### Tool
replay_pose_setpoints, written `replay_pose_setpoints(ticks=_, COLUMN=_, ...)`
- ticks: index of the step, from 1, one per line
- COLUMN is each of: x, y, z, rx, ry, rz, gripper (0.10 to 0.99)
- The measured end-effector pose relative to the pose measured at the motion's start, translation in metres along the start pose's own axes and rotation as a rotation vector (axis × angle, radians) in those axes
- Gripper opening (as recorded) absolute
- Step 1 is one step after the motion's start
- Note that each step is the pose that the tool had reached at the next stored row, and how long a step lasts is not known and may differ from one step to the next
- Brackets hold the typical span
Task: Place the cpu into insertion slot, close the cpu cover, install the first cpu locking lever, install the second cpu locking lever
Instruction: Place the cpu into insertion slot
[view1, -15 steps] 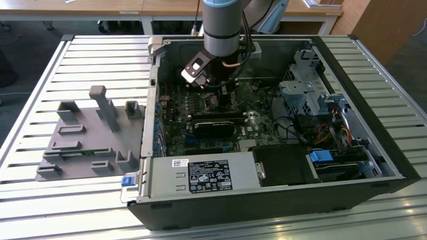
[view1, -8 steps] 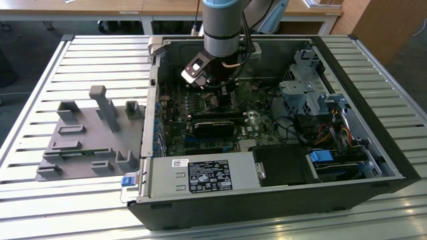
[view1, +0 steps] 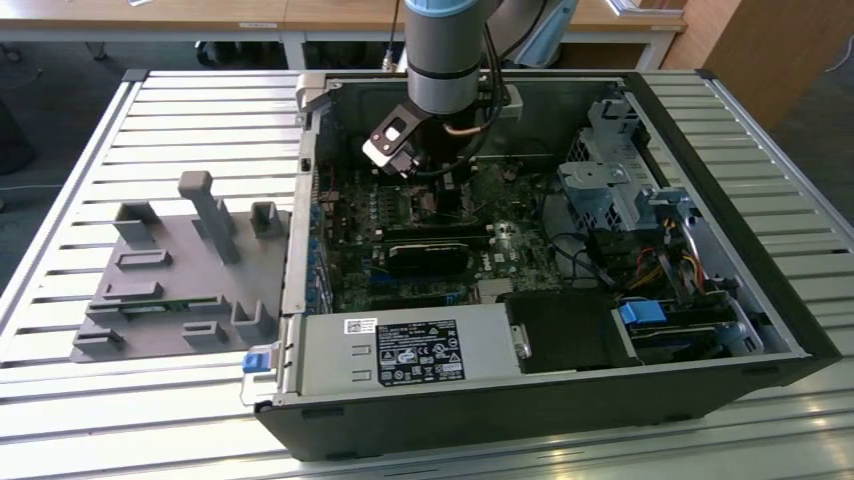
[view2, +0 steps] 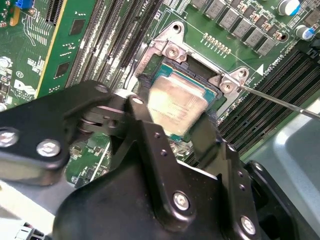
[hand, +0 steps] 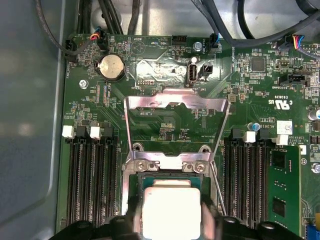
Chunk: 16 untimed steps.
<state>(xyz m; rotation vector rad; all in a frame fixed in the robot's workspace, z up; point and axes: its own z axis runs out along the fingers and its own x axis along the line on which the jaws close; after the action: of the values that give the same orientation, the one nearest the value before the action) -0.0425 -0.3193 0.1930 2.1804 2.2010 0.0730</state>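
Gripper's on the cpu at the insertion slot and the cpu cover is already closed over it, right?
Not quite. The cpu cover is open, folded back off the insertion slot, as the first wrist view shows. The gripper is on the cpu there.

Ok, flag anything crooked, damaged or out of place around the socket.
Nothing stands out. The small square silvery-grey chip lies square to the dark metal-rimmed socket, held in the hand; the thin silver frame cover is swung open, looking unbent.
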Motion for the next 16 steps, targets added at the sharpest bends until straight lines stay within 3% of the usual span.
replay_pose_setpoints(ticks=1, x=0.0002, y=0.0, z=0.0002, rx=0.0, ry=0.0002, rz=0.0, gripper=0.553)
replay_pose_setpoints(ticks=2, x=0.0007, y=-0.0001, z=0.0005, rx=0.0, ry=0.0002, rz=0.0, gripper=0.616)
replay_pose_setpoints(ticks=11, x=0.004, y=0.0, z=0.0009, rx=0.0, ry=-0.0001, rz=0.0, gripper=0.616)
replay_pose_setpoints(ticks=16, x=0.004, y=0.0004, z=-0.0061, rx=0.0, ry=0.0001, rz=0.0, gripper=0.616)
